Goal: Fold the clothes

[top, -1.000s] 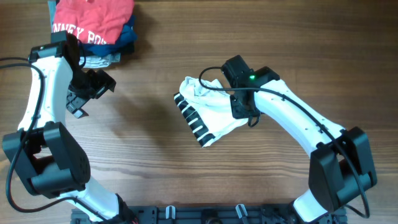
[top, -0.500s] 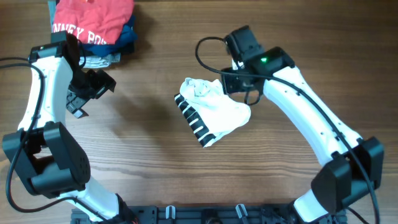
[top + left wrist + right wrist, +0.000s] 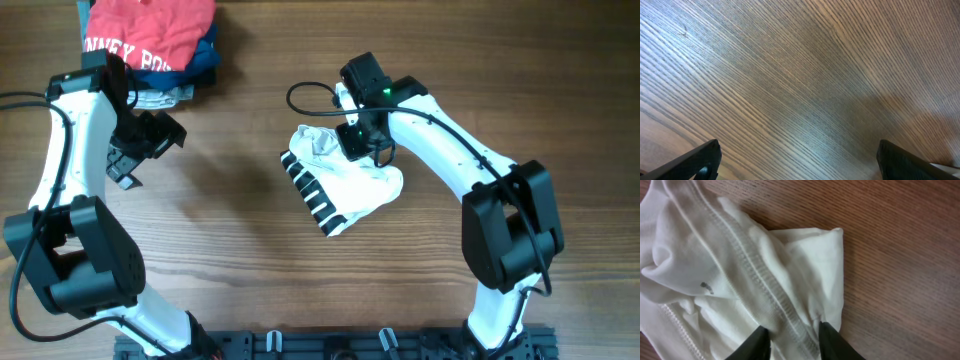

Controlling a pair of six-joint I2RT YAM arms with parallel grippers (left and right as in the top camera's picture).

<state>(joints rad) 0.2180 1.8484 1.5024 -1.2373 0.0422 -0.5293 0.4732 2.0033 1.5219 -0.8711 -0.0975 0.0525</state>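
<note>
Since the T-shirt (image 3: 350, 190) lies bunched, my right hand (image 3: 796, 342) moves to pinch its seamed edge to spread it, left hand (image 3: 797, 162) hanging wide open, empty.

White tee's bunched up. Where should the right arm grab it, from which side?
Probably pinch the raised stitched seam of the white T-shirt, coming straight down with the right gripper. That ridge stands above the crumpled fabric, so the jaws can straddle it.
</note>
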